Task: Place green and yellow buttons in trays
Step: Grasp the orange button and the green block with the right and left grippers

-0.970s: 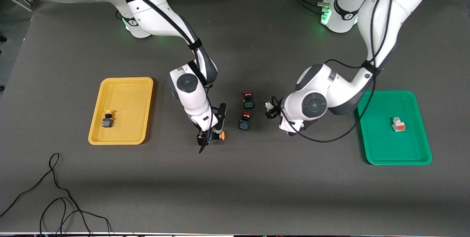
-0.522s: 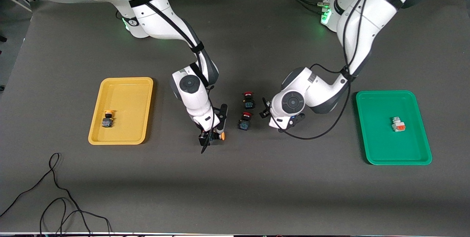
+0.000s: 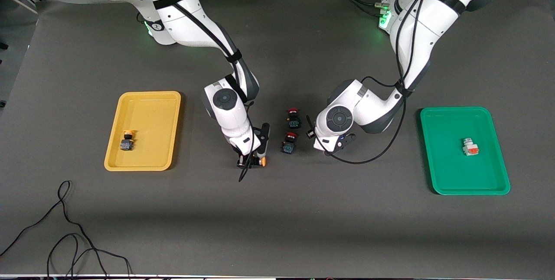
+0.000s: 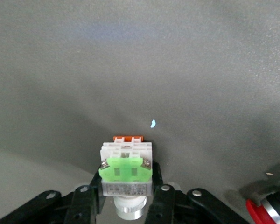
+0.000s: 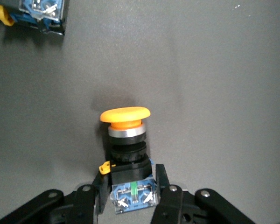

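Note:
My right gripper [image 3: 251, 161] [image 5: 129, 183] is down at the table near the middle, shut on a dark-bodied button with a round orange-yellow cap [image 3: 262, 161] [image 5: 125, 115]. My left gripper [image 4: 126, 181] is low beside the red-capped switches, shut on a whitish button with a green face [image 4: 126, 169]. In the front view the left arm's hand [image 3: 336, 124] hides that button. The yellow tray [image 3: 149, 106] holds a yellow-capped button [image 3: 127, 140]. The green tray [image 3: 455, 176] holds a whitish button with an orange-red face [image 3: 469, 147].
Two dark switches with red caps [image 3: 293, 118] [image 3: 289, 142] lie between the two grippers; one red cap [image 4: 266, 211] shows close to the left gripper. Loose black cables [image 3: 65, 236] lie at the front corner by the right arm's end.
Both grippers have shut on their buttons. The left arm's hand has swung in from the green tray's side toward the red-capped switches. The right gripper has hardly moved.

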